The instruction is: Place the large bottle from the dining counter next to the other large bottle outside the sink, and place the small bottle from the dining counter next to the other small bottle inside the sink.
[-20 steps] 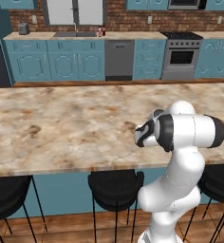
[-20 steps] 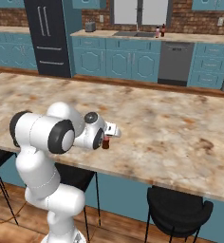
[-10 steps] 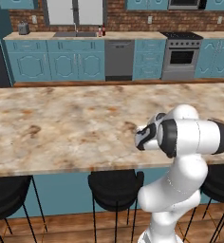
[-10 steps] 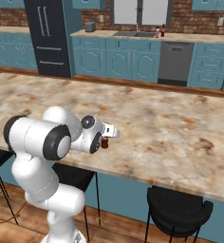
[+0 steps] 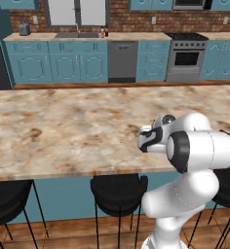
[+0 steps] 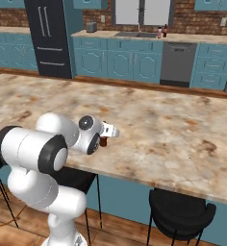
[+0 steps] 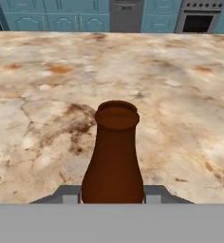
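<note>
While clamped in the pincer (image 6: 108, 136) over the dining bench (image 6: 173, 134), sits the small brown bottle (image 7: 112, 156), not yet carried to the far sink (image 5: 78, 35). Looks half done: pink-yellow bottle (image 6: 159, 32) already beside red-labelled one (image 6: 165, 30).

Arm folded low, tool (image 6: 104, 141) clamped on small bottle (image 7: 113, 156).

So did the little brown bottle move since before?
Yes. In the right base view the small bottle has been lifted a little off the dining counter, near its front edge, with the gripper closed around it.
</note>
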{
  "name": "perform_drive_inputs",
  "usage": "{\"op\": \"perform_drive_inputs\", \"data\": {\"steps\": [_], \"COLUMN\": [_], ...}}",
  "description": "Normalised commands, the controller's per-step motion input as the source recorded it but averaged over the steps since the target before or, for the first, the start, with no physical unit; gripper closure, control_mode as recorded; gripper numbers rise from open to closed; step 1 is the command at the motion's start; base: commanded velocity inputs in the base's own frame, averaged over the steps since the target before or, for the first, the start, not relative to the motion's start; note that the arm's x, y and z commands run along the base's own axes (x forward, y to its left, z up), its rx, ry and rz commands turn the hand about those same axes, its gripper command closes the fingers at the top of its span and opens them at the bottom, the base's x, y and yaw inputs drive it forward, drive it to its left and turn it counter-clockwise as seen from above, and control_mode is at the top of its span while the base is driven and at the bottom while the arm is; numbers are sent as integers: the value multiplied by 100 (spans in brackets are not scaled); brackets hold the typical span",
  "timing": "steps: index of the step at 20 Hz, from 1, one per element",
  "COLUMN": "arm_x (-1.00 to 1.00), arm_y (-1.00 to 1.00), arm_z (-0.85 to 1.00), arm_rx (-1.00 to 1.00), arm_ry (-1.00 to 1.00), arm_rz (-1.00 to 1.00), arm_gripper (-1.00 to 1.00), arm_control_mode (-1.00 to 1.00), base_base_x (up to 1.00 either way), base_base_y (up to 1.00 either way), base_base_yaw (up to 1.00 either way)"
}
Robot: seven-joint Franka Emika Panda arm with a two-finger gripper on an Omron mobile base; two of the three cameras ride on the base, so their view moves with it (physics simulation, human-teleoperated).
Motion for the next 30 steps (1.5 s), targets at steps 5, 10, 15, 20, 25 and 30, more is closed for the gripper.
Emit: {"op": "perform_drive_inputs", "data": {"steps": [5, 10, 15, 20, 25, 30], "arm_x": [-1, 0, 0, 0, 0, 0], "arm_y": [-9, -1, 0, 0, 0, 0], "arm_z": [17, 0, 0, 0, 0, 0], "arm_rx": [6, 1, 0, 0, 0, 0], "arm_ry": [0, 0, 0, 0, 0, 0], "arm_rz": [0, 0, 0, 0, 0, 0], "arm_gripper": [100, 100, 100, 100, 100, 100], "arm_control_mode": [-100, -100, 100, 100, 100, 100], "base_base_x": [0, 0, -2, -47, -66, -14], "base_base_y": [0, 0, 0, 0, 0, -20], "base_base_yaw": [0, 0, 0, 0, 0, 0]}}
